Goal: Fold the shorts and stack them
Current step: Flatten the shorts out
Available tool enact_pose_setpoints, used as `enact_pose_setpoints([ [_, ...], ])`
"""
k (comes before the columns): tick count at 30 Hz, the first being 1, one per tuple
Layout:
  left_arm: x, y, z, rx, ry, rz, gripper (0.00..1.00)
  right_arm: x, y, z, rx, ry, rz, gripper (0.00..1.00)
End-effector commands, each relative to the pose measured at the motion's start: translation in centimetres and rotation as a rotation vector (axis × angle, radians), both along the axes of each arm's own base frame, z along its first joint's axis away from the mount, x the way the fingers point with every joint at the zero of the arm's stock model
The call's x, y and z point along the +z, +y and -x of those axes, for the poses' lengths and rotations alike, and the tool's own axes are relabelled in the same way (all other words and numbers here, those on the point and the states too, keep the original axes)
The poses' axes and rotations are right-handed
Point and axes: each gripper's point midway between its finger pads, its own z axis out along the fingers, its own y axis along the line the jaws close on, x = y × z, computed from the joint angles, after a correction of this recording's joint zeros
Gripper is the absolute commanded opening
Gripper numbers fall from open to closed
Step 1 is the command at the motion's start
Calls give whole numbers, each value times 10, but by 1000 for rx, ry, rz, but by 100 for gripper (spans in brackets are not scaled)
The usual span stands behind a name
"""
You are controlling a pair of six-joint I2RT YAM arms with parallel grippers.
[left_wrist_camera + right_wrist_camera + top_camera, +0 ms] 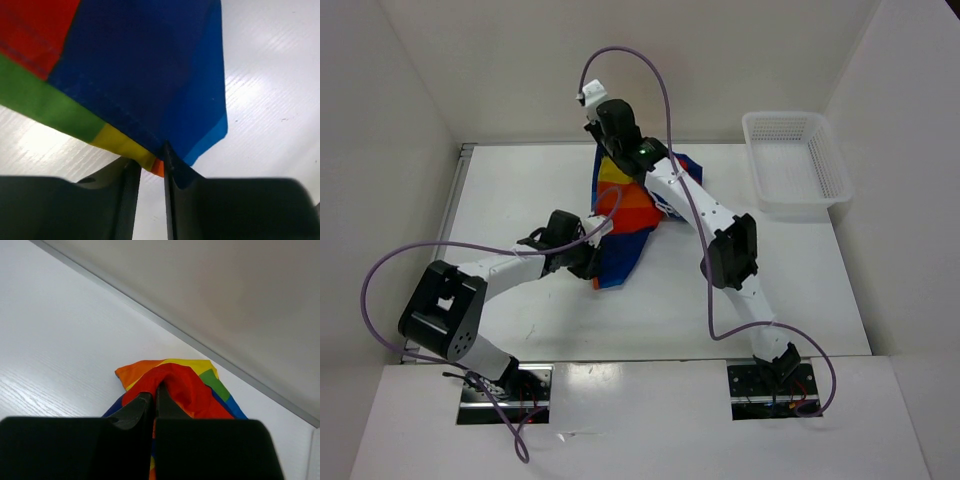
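Observation:
The rainbow-striped shorts [620, 215] lie lengthways in the middle of the table, partly lifted. My right gripper [603, 140] is at their far end. In the right wrist view it [156, 390] is shut on a bunched red fold of the shorts [187, 385], with orange, yellow, green and blue stripes behind. My left gripper [592, 258] is at the near blue corner. In the left wrist view its narrow-set fingertips [150, 167] are closing on the yellow-orange hem, and the shorts [145, 65] stretch taut above the table. The drawstring is hidden.
A white mesh basket [796, 162] stands at the table's back right corner. White walls enclose the table on the left, back and right. The right arm's forearm [705, 215] crosses over the shorts' right side.

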Motion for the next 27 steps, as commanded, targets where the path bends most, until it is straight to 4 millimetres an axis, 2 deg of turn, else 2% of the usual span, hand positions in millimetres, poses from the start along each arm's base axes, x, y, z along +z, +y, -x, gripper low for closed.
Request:
enact_pose_setpoints([
  [1, 6, -14, 6, -59, 23, 61, 19, 105, -16, 17, 1, -142, -144, 0],
  [2, 7, -15, 7, -67, 27, 70, 13, 102, -16, 17, 1, -135, -138, 0],
  [4, 11, -19, 12, -88, 37, 94, 0, 111, -20, 21, 1, -144, -146, 0],
  [6, 17, -20, 13, -94, 29, 105, 0, 110, -21, 23, 1, -139, -141, 0],
  [7, 23, -17, 6, -80, 21, 120, 0, 116, -23, 25, 2, -147, -148, 0],
  [8, 34, -14, -1, -69, 3, 134, 0, 112, -25, 23, -11, -147, -127, 0],
  [10, 45, -1, -17, -13, -20, 123, 0, 122, -37, 27, -43, -165, -109, 0],
  [11, 54, 23, -37, 80, -68, 81, 0, 123, -46, 24, -68, -174, -96, 0],
  [12, 64, 38, -50, 136, -102, 58, 0, 128, -51, 24, -81, -195, -86, 0],
  [13, 86, 53, -69, 196, -162, 41, 0, 140, -70, 20, -121, -219, -88, 0],
  [14, 105, 89, -89, 320, -235, -7, 0, 141, -77, 21, -149, -221, -71, 0],
  [15, 122, 106, -99, 378, -275, -25, 0, 148, -88, 20, -162, -239, -61, 0],
  [16, 138, 120, -105, 424, -307, -38, 0, 164, -95, 28, -162, -261, -66, 0],
  [17, 179, 139, -116, 483, -400, -32, 0, 162, -98, 31, -157, -258, -38, 0],
  [18, 199, 154, -120, 542, -454, -57, 0, 164, -100, 36, -136, -259, -11, 0],
  [20, 248, 168, -118, 602, -572, -57, 0, 178, -108, 55, -80, -267, 42, 0],
  [21, 282, 189, -120, 685, -667, -70, 0, 184, -114, 61, -73, -281, 80, 0],
  [22, 312, 200, -113, 727, -744, -62, 0, 190, -114, 70, -50, -291, 100, 0],
  [23, 333, 211, -109, 769, -800, -61, 0, 209, -125, 83, -51, -323, 102, 0],
  [24, 366, 232, -102, 832, -879, -60, 0, 223, -128, 92, -31, -352, 100, 0],
  [25, 393, 243, -90, 870, -949, -53, 0, 229, -134, 100, -13, -361, 131, 0],
  [26, 409, 251, -81, 892, -988, -50, 0, 251, -145, 118, -1, -399, 121, 0],
  [27, 423, 261, -71, 922, -1023, -55, 0, 260, -146, 128, 30, -418, 121, 0],
])
